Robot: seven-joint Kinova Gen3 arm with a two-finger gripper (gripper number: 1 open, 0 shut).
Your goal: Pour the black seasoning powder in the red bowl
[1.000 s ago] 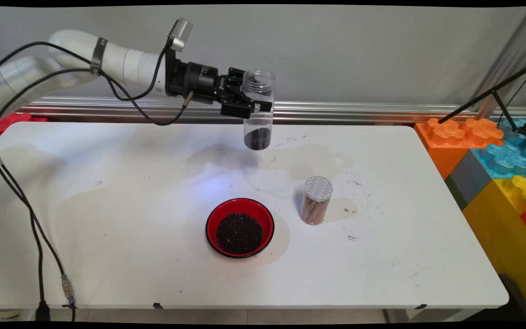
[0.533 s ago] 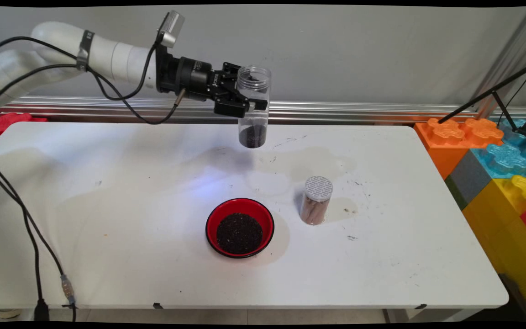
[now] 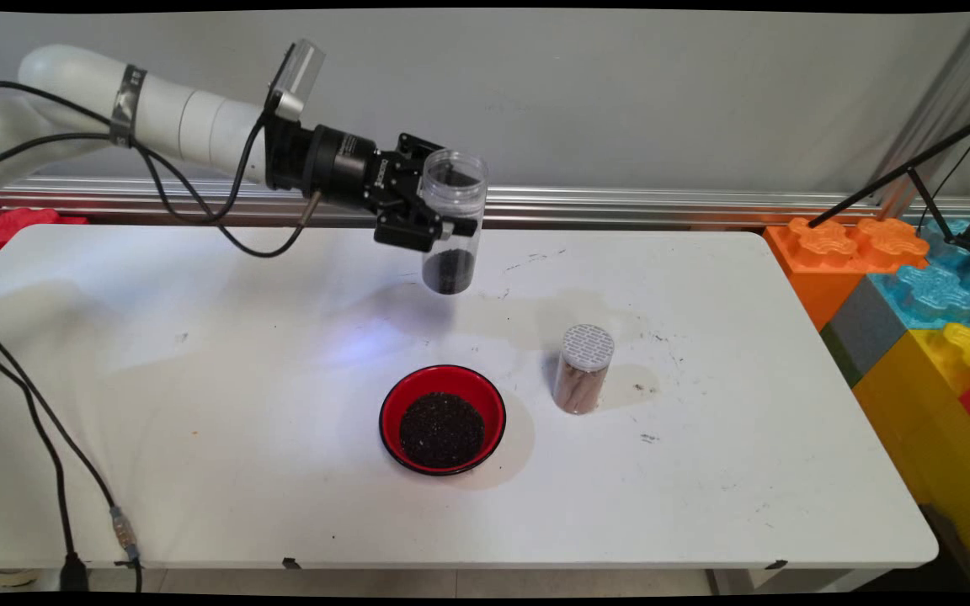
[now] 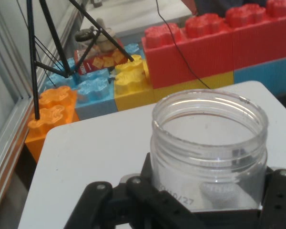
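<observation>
Three vessels: one held aloft, two standing on the desk.
Claw: black two-finger claw, clamped across the middle of the jar, reaching in from the upper left.
Held item: clear plastic open-mouthed jar, lidless, slightly tilted, dark granules settled in its bottom; gripped at mid-height, probably so the mouth stays free; well above the desk, behind the bowl.
Hand view: jar rim wide open between the black fingers.
Bowl: red round bowl with dark granules filling its centre, near the desk's front middle.
Second container: small clear canister with white perforated lid, upright, brownish contents, just right of the bowl, apart from it.
Surface: white desk, scuffed and faintly stained.
Room: grey wall, aluminium rail behind; big coloured building blocks at right; black cables hanging at left.
</observation>
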